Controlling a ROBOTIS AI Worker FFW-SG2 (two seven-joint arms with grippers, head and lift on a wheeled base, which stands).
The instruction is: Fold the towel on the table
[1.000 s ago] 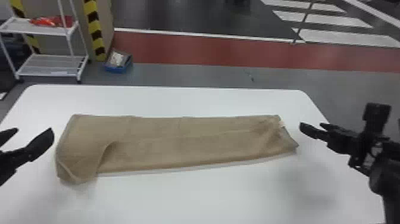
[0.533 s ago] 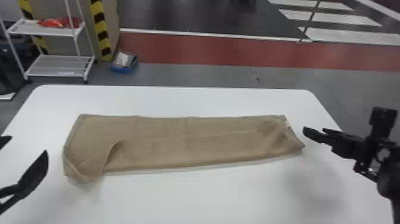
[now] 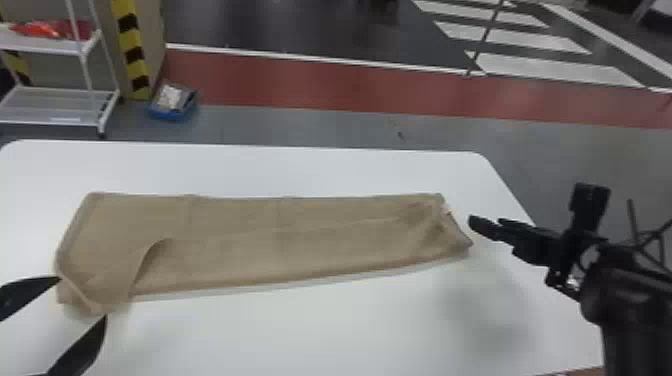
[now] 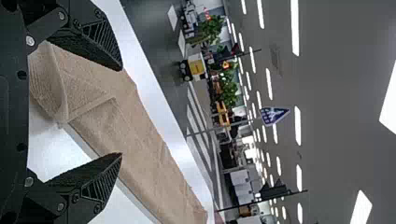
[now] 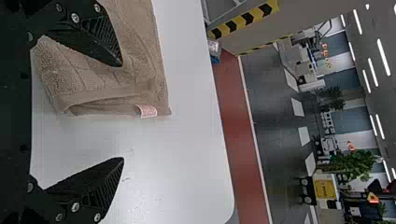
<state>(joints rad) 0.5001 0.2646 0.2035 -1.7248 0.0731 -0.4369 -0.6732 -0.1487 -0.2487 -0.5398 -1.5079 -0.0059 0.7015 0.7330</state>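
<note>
A: Entry, towel (image 3: 300,235) trial. Where is the material?
B: On the table (image 3: 320,330), laid out as a long, narrow strip running left to right. The near corner of its left end is turned over in a loose flap (image 3: 112,272); the right end is rumpled, with a small pale label (image 5: 148,110) at its edge
A: State of each end effector?
B: Left end effector (image 3: 82,297): fingers wide apart, nothing gripped, tips to either side of the near left corner. Contact with the cloth: cannot tell. Right end effector (image 5: 121,112): also wide apart and empty, just beside the strip's right end
A: Step in hand?
B: Judged to be the approach for the next fold. The lengthwise folding looks largely done; the strip's length is yet to be halved or otherwise shortened
A: Next move calls for what?
B: Probably the left fingers settling low around the corner and closing on all layers, then lifting that end across towards the middle or right. The flap wants smoothing, or it may be folded in as a lump. Risk noted: pinching only the top layer would open the strip instead of folding it
</note>
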